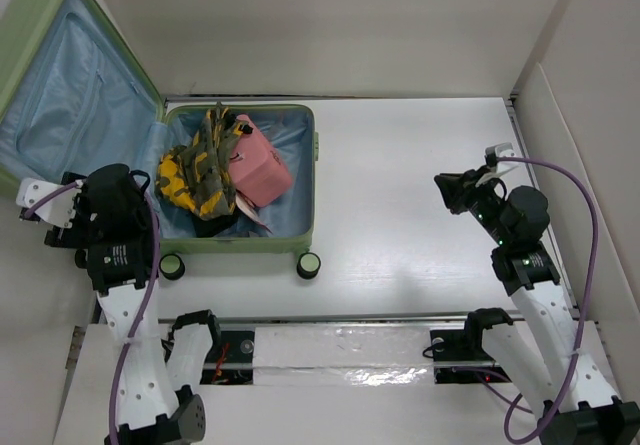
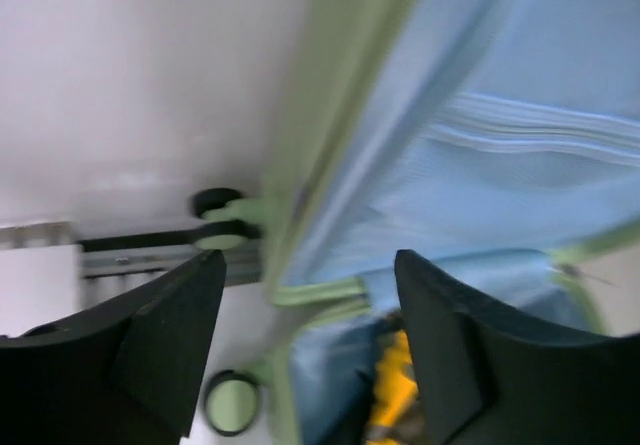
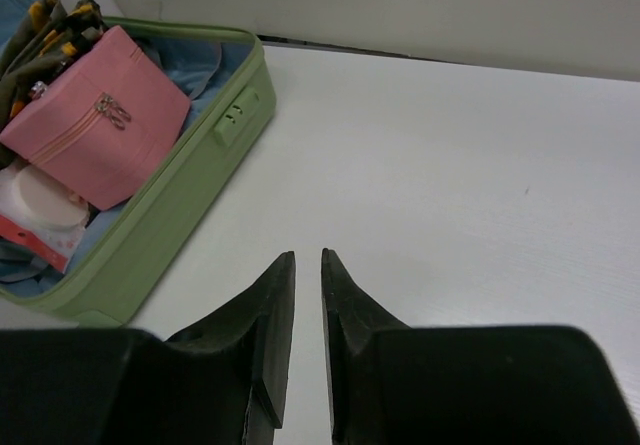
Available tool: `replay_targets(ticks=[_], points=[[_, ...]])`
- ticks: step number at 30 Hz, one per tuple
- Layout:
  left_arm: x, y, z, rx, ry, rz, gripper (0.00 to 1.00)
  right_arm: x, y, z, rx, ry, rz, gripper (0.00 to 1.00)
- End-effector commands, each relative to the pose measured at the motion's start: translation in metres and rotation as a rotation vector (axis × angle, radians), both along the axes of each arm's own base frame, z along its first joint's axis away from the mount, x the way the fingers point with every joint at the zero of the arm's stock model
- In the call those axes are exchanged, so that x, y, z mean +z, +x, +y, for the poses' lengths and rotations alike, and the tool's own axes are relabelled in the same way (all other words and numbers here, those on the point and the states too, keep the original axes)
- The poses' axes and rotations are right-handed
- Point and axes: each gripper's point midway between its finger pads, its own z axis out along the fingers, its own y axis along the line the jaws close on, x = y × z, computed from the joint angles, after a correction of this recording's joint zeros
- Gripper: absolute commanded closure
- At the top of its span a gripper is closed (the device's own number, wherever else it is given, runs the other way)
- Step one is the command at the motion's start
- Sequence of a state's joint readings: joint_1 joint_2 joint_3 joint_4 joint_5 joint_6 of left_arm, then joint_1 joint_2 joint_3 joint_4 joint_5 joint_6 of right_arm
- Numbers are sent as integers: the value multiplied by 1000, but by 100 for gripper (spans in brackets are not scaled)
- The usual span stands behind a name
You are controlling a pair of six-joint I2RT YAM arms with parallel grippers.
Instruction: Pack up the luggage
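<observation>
Green ribbed hard-shell luggage (image 1: 250, 248) lies open at about ten o'clock on the white table (image 1: 420, 165). Its pale blue-lined lid (image 1: 70, 95) is thrown back toward eleven. The base holds a camouflage-and-yellow bundle of cloth (image 1: 205, 165) and a small pink box-shaped case (image 1: 262, 165), set close against each other.

My left gripper (image 2: 310, 265) is spread wide at the hinge side, at nine o'clock of the base. The lid's green rim runs through the gap between its fingers. The wrist view is blurred, so I cannot tell whether either finger touches the shell. My right gripper (image 3: 308, 257) hovers well apart at three o'clock, its fingers almost together with only a slit between them, holding nothing.

I judge the packing nearly done and closing the lid to be the step in hand. To do it well I would:
- seat the left fingers on the hard rim, not the loose lining;
- swing the lid in an arc about the hinge rather than pushing it flat;
- check first that the cloth, which stands high, will not catch in the seam.

The right arm could brace the front wall near the black wheel (image 1: 308, 263) so the shell does not slide.
</observation>
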State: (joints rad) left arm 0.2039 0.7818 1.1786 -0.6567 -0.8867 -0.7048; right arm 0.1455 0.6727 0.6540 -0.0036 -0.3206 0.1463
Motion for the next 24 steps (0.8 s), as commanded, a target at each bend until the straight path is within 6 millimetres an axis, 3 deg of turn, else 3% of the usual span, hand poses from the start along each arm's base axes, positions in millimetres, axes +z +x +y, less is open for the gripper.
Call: replay_targets(ticks=[1, 3, 5, 9, 13, 18, 23, 24], points=[[-9, -47, 20, 276, 63, 52, 33, 15, 0, -2, -14, -10, -45, 77], [-20, -51, 25, 325, 87, 105, 24, 11, 2, 2, 5, -12, -30, 76], [-23, -47, 32, 375, 136, 179, 22, 10, 0, 9, 49, -16, -28, 76], [-16, -26, 44, 383, 155, 231, 37, 10, -1, 15, 79, -23, -27, 76], [-1, -3, 51, 385, 178, 252, 43, 10, -2, 18, 86, -24, -30, 75], [9, 4, 58, 423, 192, 285, 52, 4, 3, 15, 53, -35, -12, 75], [3, 13, 70, 426, 200, 311, 58, 5, 2, 15, 44, -42, -20, 75], [1, 12, 73, 422, 190, 298, 66, 5, 2, 14, 38, -38, -19, 75]])
